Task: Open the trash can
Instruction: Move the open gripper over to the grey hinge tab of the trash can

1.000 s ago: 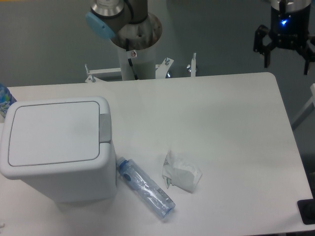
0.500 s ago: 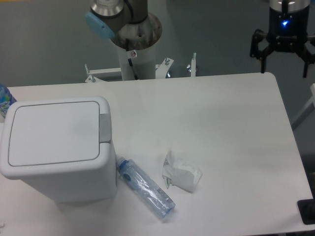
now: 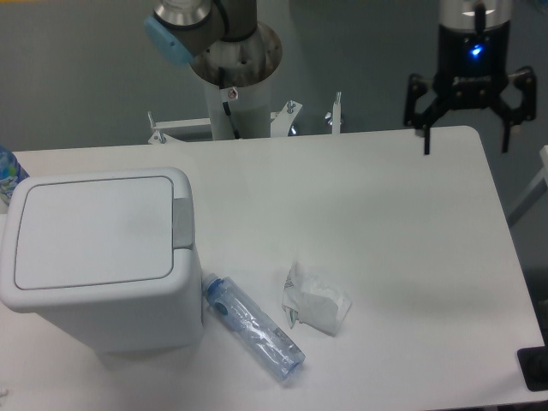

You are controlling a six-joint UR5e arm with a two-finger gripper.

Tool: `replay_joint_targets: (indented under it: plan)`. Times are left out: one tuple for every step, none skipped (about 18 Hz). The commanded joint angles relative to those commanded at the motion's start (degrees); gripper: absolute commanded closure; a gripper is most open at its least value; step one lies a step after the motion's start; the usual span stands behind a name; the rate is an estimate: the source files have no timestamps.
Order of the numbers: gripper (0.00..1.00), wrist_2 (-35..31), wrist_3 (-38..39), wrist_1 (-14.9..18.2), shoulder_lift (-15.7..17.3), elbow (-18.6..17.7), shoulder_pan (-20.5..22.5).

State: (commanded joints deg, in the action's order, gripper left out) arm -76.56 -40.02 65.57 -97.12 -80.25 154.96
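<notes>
The trash can [image 3: 98, 257] is a large boxy white bin at the left of the table, its flat white lid shut. A grey push-button tab [image 3: 182, 223] sits on the lid's right edge. My gripper [image 3: 466, 145] hangs open and empty above the table's far right corner, far to the right of the can, with its black fingers [image 3: 426, 128] spread wide and pointing down.
A clear plastic bottle [image 3: 253, 324] lies on the table against the can's lower right corner. A crumpled white wrapper [image 3: 315, 301] lies just right of it. The arm's base column [image 3: 235, 77] stands behind the table. A dark object [image 3: 534, 368] sits at the right edge.
My gripper has moved left and lower, from beyond the table's right edge to above its far right corner. It stays open. The can, bottle and wrapper have not moved.
</notes>
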Motion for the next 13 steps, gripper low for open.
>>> replay_joint_targets:
  plan:
    - [0.00,0.00,2.90,0.00,0.00,0.09,-0.79]
    - [0.00,0.00,6.41,0.00,-0.09,0.09,-1.76]
    - [0.00,-0.08,9.83,0.00,-0.09,-0.08,-2.81]
    - [0.00,-0.09,12.83,0.00,-0.17,-0.17,-4.04]
    - [0.00,0.00,15.38,0.00,-0.26,-0.26,-5.79]
    - [0.00,0.09,17.93,0.09,-0.35,-0.44,-7.55]
    - [0.00,0.09,20.65,0.09,-0.35,-0.87,-8.87]
    - [0.00,0.18,23.20,0.09,-0.44,-1.05,-10.11]
    - [0.00,0.18,24.97,0.09,-0.61,-1.05,-11.60]
    - [0.00,0.18,26.38,0.17,-0.79,-1.14,-13.00]
    - [0.00,0.53,27.70,0.35,-0.88,-1.23,-14.06]
    - [0.00,1.23,29.19,0.35,-0.97,-1.58,-14.68]
    - [0.00,1.93,30.68,0.35,-0.88,-2.45,-14.95]
